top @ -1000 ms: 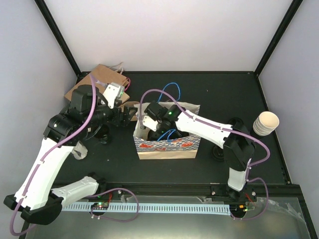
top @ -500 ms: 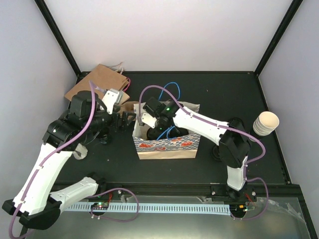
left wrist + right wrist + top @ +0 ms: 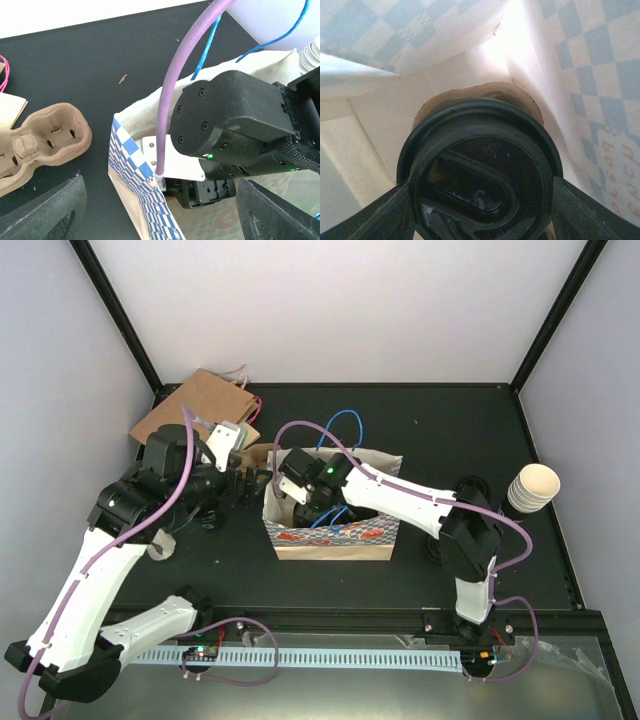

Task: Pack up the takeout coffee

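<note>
While the cup (image 3: 480,170) is in the bag (image 3: 134,167), hold it upright against spills.
Your right fingers (image 3: 380,220) grip its lid; your left fingers (image 3: 45,210) stand wide, empty, beside the bag.

**Cup body unseen**

The black-lidded paper coffee cup (image 3: 480,165) shows only its lid, lower rim cropped. The right gripper (image 3: 481,217) shows dark, blurred fingers holding the lid (from above, the blue-and-white checked paper bag (image 3: 335,532) hides them).
</note>
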You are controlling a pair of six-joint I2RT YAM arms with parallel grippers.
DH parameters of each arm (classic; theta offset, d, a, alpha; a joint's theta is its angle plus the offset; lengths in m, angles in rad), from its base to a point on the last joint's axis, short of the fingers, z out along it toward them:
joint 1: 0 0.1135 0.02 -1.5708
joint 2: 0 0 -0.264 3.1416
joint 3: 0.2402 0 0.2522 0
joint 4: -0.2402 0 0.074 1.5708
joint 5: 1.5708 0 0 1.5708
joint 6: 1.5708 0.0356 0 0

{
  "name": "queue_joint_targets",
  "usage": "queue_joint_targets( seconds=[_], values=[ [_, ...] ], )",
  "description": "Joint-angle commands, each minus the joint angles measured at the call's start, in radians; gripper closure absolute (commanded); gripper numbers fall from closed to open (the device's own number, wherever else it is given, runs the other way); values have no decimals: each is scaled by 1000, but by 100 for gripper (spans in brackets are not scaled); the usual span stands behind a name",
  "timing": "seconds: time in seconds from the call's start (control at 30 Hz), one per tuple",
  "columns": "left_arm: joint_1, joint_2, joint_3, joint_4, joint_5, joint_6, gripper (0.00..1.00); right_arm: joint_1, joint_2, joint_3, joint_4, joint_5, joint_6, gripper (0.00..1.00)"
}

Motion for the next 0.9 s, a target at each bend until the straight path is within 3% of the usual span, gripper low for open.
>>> queue_joint_targets(
  seconds=[0.0, 0.13, 0.33, 0.67, 0.87],
  values=[
    [8, -3, -1, -8, 11, -18, 16, -3, 101, -134, -54, -11, 33, 45],
    [8, -9, -8, 6, 13, -15, 16, -36, 105, -154, -60, -144, -12, 45],
    [8, -8, -17, 17, 18, -16, 16, -51, 155, -101, -140, -170, -3, 45],
    [8, -7, -20, 16, 22, -14, 16, -7, 154, -88, -169, 92, 117, 46],
    [8, -11, -21, 15, 27, -15, 16, -1, 53, -191, -50, 7, 74, 45]
  ],
)
